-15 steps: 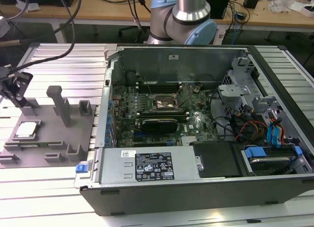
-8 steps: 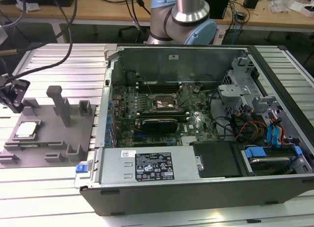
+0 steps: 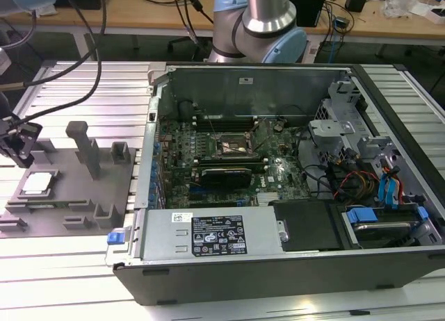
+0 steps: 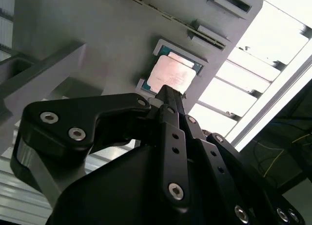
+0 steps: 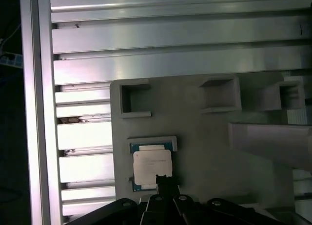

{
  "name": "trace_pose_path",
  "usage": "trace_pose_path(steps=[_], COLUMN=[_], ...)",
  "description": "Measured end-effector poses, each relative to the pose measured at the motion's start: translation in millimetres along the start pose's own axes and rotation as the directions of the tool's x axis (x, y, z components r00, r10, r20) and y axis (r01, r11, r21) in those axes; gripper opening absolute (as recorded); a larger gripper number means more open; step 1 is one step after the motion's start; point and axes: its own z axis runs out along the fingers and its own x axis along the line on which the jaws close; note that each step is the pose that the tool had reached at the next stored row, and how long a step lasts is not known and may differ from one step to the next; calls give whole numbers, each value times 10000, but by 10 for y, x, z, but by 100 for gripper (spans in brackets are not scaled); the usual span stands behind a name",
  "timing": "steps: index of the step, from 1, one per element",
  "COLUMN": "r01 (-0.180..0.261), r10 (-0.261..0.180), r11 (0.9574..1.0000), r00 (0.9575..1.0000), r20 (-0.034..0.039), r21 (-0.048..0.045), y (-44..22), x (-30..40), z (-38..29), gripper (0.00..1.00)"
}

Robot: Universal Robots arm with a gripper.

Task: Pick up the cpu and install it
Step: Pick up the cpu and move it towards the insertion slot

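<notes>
**Gripper closed above the cpu on the fixture plate**

The cpu [image 3: 38, 183] lies flat in a shallow square pocket of the grey fixture plate [image 3: 69, 196], near the plate's edge on the exterior view's left. Its pale metal top faces up and a thin darker rim shows around it.

The gripper [image 3: 17, 146] hangs over that same end of the plate. In both wrist views its black fingers [image 4: 171, 132] meet in one narrow tip with no gap, clenched on nothing. That tip overlaps one edge of the cpu, and I cannot tell whether it touches it.

Elsewhere the plate carries raised grey blocks, empty square pockets and an upright post [image 3: 87, 149] that stands towards the exterior view's right of the cpu.

The plate rests on a counter [image 3: 76, 279] of ribbed aluminium slats, which gleam brightly under the light. Just beside the plate, on the exterior view's right, an opened computer case [image 3: 278, 265] lies on the counter with its green board, wires and blue drive clips exposed.

Beyond the case rises the arm's silver and light-blue base [image 3: 268, 19]. Behind it runs a wooden desk [image 3: 139, 15] strewn with black cables [image 3: 94, 43], some of which hang down towards the plate.
</notes>
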Motion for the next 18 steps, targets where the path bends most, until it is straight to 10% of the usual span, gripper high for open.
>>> trace_pose_path(steps=[18], r01=[1], r10=[-1], r11=[10000], r00=[10000], r20=[0], r21=[-1], y=[-6], x=[47], z=[60], gripper=[11])
